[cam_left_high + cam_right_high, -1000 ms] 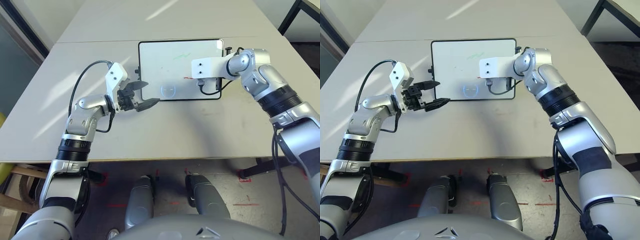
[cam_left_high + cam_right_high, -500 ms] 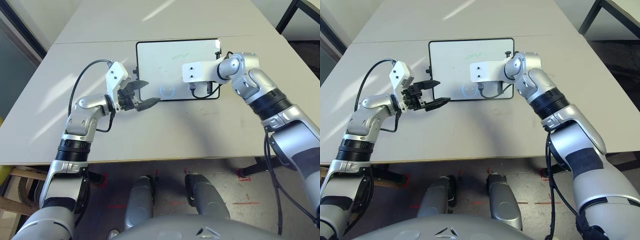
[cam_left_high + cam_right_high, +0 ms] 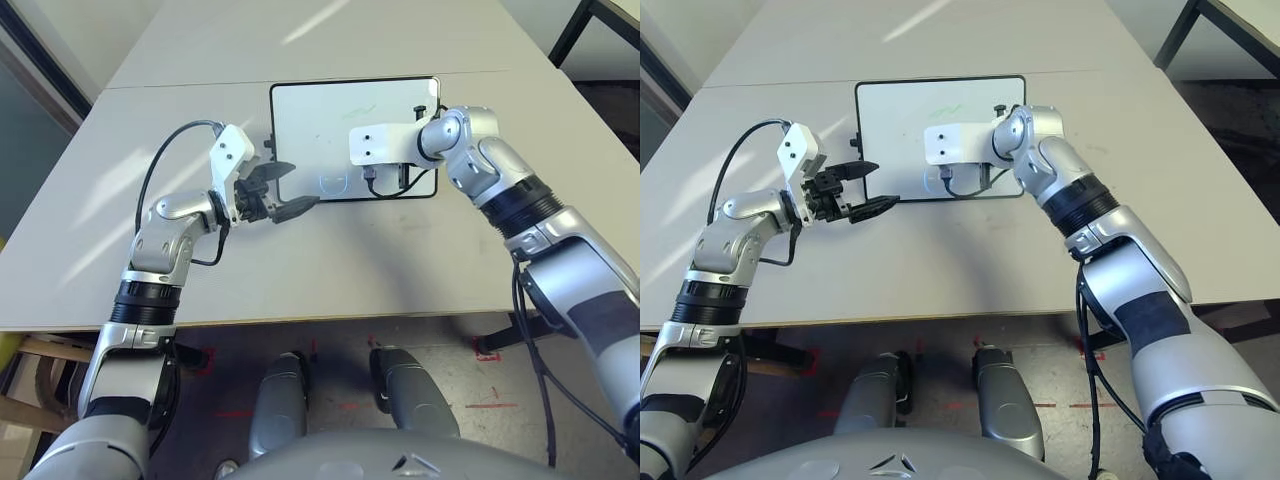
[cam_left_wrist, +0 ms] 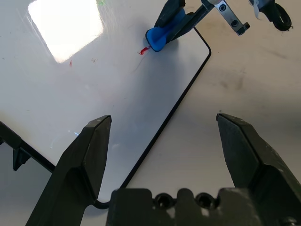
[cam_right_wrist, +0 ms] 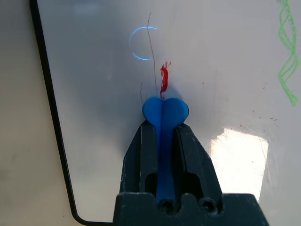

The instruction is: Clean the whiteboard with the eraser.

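"Where's the eraser?"

"Gripped in the right claw, long axis running out along the fingers, over the whiteboard."

"And the marks?"

"Red mark just past its tip, blue arc farther; the left claw, wide open, is the farther one"

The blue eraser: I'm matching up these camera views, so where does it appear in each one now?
Left eye view: not visible; the right arm covers that area.
Right eye view: not visible, likewise.
Left wrist view: top, right of centre, in the right hand.
Right wrist view: the eraser is low centre, between the fingers.
Shared landmark: the whiteboard's black frame.
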`<state>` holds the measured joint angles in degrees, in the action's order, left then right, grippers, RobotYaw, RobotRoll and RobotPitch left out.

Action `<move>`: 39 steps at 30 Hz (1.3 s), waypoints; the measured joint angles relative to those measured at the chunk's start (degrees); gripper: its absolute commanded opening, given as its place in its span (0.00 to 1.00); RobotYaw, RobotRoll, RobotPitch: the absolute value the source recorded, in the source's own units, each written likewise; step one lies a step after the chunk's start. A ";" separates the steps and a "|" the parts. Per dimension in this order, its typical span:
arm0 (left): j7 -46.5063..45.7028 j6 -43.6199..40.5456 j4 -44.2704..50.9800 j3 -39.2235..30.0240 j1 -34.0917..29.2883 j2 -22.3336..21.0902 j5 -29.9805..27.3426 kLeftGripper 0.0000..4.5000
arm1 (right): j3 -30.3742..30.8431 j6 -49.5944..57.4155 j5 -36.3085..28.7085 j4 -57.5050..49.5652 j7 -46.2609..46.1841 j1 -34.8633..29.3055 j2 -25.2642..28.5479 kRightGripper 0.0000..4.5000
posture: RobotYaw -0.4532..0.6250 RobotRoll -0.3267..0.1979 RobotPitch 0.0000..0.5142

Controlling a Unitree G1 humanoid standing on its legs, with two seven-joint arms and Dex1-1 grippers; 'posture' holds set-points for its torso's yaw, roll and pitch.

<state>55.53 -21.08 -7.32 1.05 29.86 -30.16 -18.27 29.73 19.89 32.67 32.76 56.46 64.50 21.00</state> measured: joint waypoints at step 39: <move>-0.20 0.10 0.25 -0.04 -1.00 0.16 -0.01 1.00 | 0.23 -4.38 -2.08 9.28 0.21 4.54 -1.21 0.05 | 0.31 0.62 0.26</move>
<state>55.33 -20.98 -7.07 1.02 28.86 -30.00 -18.28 29.96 15.51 30.58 42.04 56.68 69.03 19.78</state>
